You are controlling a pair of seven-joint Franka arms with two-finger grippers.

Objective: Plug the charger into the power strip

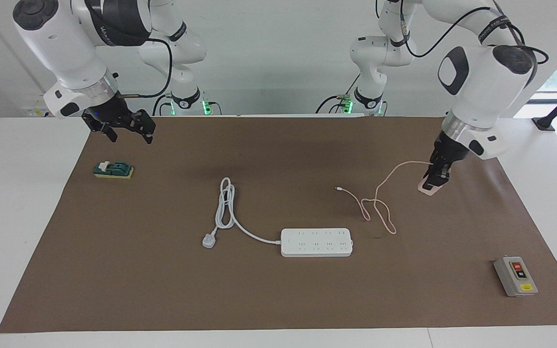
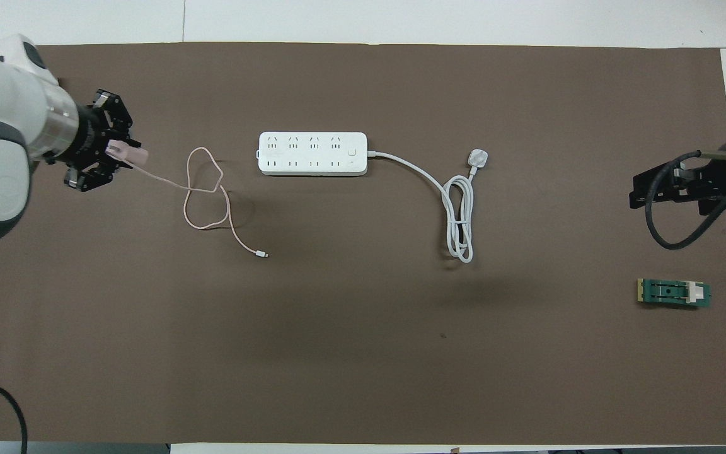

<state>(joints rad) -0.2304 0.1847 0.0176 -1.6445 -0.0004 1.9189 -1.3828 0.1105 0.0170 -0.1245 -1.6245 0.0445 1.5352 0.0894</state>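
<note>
one charger, one power strip, one grey box, perhaps one green switch
</note>
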